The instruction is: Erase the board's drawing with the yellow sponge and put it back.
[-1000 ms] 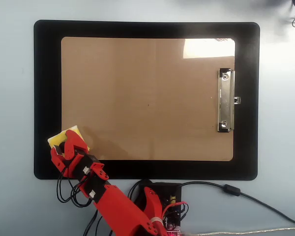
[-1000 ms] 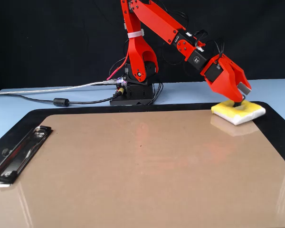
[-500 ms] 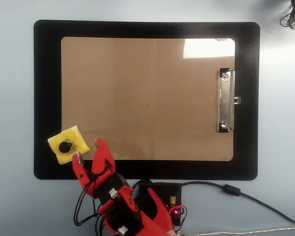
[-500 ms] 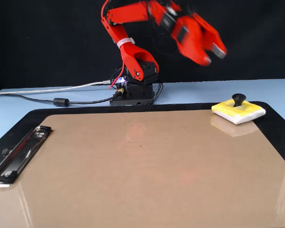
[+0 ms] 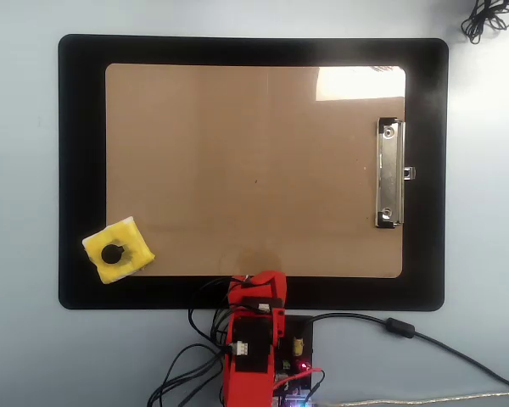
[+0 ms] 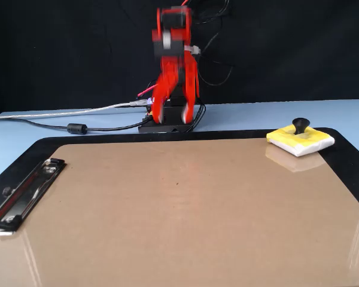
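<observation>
lying apart: one yellow sponge (image 5: 118, 251), one board (image 5: 254, 170).

Sponge (image 5: 118, 251) on mat (image 5: 81, 153), overlapping board (image 5: 254, 170) corner; clip (image 5: 389, 173) opposite.

yellow sponge (image 5: 119, 251) overlaps the board (image 5: 254, 170) corner, beside the mat (image 5: 81, 170).

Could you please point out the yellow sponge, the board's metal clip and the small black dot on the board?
yellow sponge (image 5: 129, 253): overhead view, on its yellow foam beside the knob.
metal clip (image 5: 389, 174): overhead view, on the middle of the silver bar.
black dot (image 5: 255, 180): overhead view, on the dot itself.
</observation>
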